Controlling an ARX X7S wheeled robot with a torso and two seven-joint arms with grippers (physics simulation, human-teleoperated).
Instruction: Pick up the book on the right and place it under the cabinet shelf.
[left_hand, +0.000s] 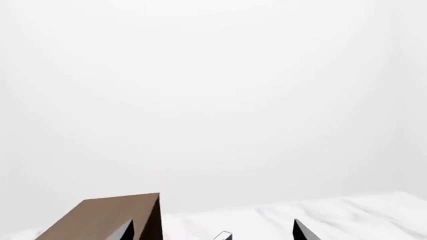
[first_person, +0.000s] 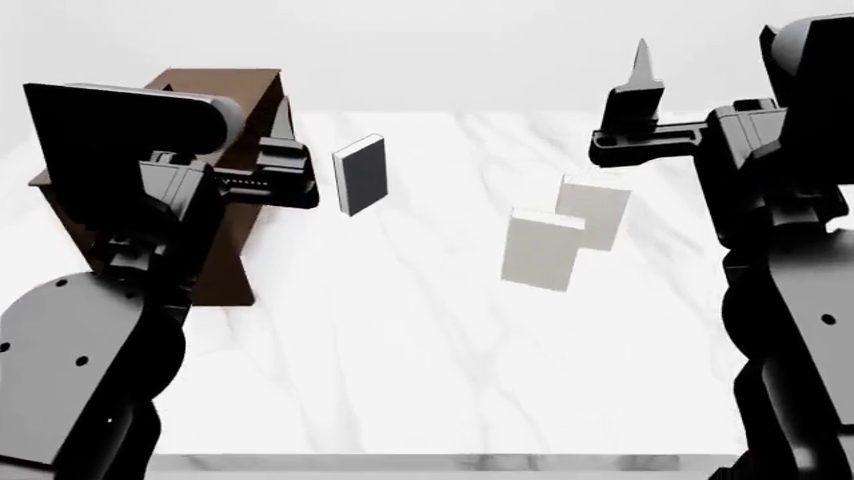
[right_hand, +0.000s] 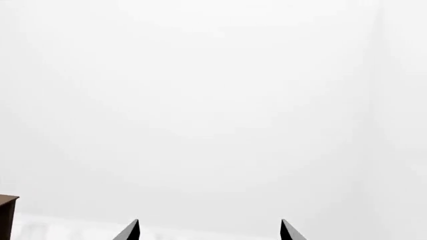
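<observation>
Three books stand on the white marble table (first_person: 400, 340) in the head view. The book on the right (first_person: 595, 212) is pale and sits just behind another pale book (first_person: 543, 250). A darker grey book (first_person: 360, 175) stands further left. The dark brown cabinet shelf (first_person: 220, 110) stands at the table's left, partly hidden by my left arm. My left gripper (first_person: 283, 122) is raised beside the cabinet, open and empty. My right gripper (first_person: 642, 65) is held high above and right of the pale books, also open. In the left wrist view the cabinet shelf (left_hand: 107, 217) and a small book (left_hand: 223, 235) appear low between the fingertips (left_hand: 303, 231).
The table's front edge (first_person: 414, 462) runs along the bottom of the head view. The right wrist view shows mostly blank white wall, a corner of the cabinet (right_hand: 7, 216) and the two spread fingertips (right_hand: 132, 231).
</observation>
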